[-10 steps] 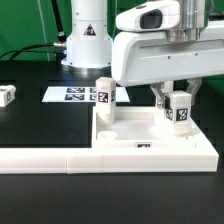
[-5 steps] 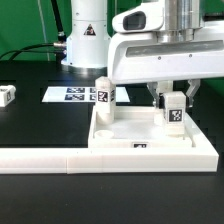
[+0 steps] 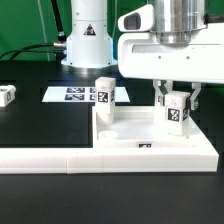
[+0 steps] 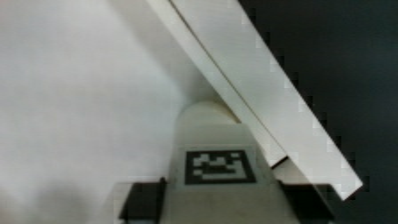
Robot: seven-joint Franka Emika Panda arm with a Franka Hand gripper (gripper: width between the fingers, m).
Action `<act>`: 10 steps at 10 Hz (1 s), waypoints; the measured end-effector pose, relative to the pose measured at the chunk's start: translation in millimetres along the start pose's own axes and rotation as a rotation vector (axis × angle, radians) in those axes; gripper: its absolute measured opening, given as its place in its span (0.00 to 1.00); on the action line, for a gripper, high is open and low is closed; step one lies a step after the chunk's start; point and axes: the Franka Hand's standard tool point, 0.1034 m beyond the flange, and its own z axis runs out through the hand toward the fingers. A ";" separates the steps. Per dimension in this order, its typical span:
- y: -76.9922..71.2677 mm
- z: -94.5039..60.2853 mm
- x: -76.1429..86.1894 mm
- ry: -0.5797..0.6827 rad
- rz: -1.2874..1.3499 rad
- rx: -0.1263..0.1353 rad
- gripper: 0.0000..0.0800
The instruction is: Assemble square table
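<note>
The white square tabletop (image 3: 130,136) lies on the black table, against the long white border bar (image 3: 60,157). One white tagged leg (image 3: 104,98) stands upright at its far corner on the exterior view's left. My gripper (image 3: 177,103) is shut on a second tagged leg (image 3: 178,110) and holds it upright over the near corner on the exterior view's right. In the wrist view this leg (image 4: 221,150) sits between my dark fingers (image 4: 146,200), with the tabletop floor (image 4: 80,100) and its raised rim (image 4: 249,70) beyond. Another leg (image 3: 7,95) lies at the exterior view's left edge.
The marker board (image 3: 72,95) lies flat behind the tabletop. The robot base (image 3: 87,40) stands at the back. A round hole (image 3: 108,131) shows in the tabletop near the standing leg.
The gripper with the held leg has shifted slightly toward the exterior view's right and turned a lot. The standing leg and tabletop have not moved.
</note>
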 end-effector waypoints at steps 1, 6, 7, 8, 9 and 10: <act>-0.4 0.1 -0.5 0.000 0.085 0.001 0.36; -0.8 0.4 -1.7 -0.007 0.350 0.003 0.37; -0.5 0.6 -2.0 -0.007 0.317 0.000 0.37; 0.7 0.9 -3.4 -0.016 0.229 -0.010 0.61; 1.0 0.0 -3.0 -0.024 0.154 -0.016 0.61; 2.0 -0.4 -0.7 -0.024 0.044 -0.014 0.77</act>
